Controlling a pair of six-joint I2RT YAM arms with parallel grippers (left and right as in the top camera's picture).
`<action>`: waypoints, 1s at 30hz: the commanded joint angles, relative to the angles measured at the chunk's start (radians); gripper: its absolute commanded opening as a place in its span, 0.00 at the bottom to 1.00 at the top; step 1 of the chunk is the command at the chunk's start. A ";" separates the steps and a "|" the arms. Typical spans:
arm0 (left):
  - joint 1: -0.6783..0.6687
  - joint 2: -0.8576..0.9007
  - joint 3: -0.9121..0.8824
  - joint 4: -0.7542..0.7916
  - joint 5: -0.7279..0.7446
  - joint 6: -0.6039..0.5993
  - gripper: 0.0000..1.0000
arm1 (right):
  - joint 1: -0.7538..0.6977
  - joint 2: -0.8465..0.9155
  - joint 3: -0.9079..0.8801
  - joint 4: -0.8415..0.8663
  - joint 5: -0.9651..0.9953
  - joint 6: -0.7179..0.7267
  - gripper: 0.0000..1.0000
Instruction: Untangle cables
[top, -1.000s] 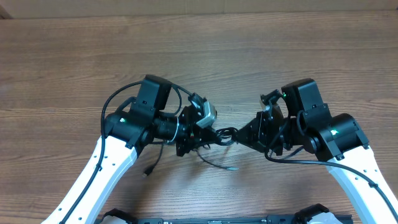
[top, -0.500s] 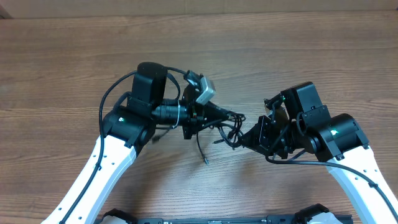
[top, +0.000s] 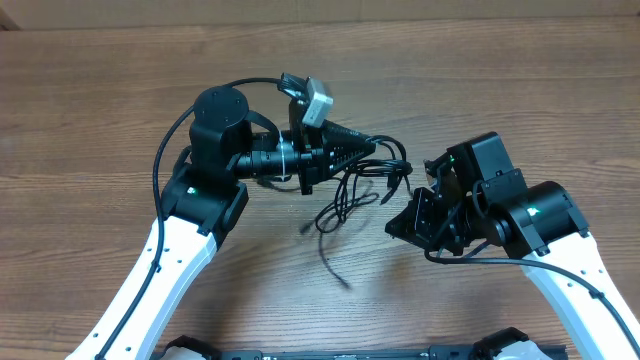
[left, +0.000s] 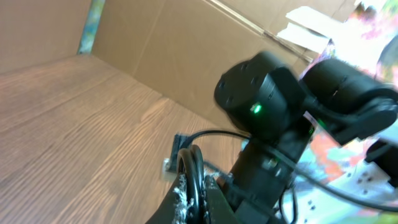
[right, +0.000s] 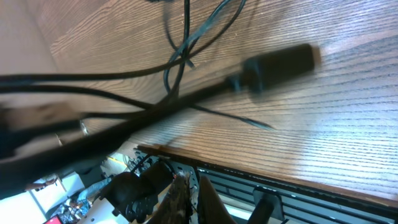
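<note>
Between my two pincers, over the wooden table (top: 500, 80): item one, cables (top: 362, 185), thin and black, a knot of overlapping loops; one strand trails off toward my base, its end blurred; a plug end (right: 280, 61) shows, out of focus, in the right wrist view. Item two, left pincer (top: 368, 148), pointing across toward my right arm; jaws pressed together on the cables, a black loop standing at the tips in the left wrist view; the loops spread out from this point toward the other pincer. Item three, right pincer (top: 398, 222), just beside the near right edge of the tangle, tips aimed at it; jaws closed tight; whether any strand is caught between them I cannot tell, though cords cross close before the right wrist camera. Item four, cardboard wall (left: 155, 43), along the far edge of the table.
</note>
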 joint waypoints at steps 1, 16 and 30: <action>0.005 -0.005 0.012 0.020 -0.030 -0.127 0.04 | 0.006 0.002 0.012 0.008 0.010 -0.012 0.04; 0.005 -0.005 0.011 -0.291 -0.194 -0.001 0.04 | 0.005 0.002 0.013 0.206 -0.140 0.162 0.80; 0.005 -0.007 0.011 -0.306 -0.193 -0.001 0.04 | 0.005 0.002 0.013 0.330 0.011 0.490 0.86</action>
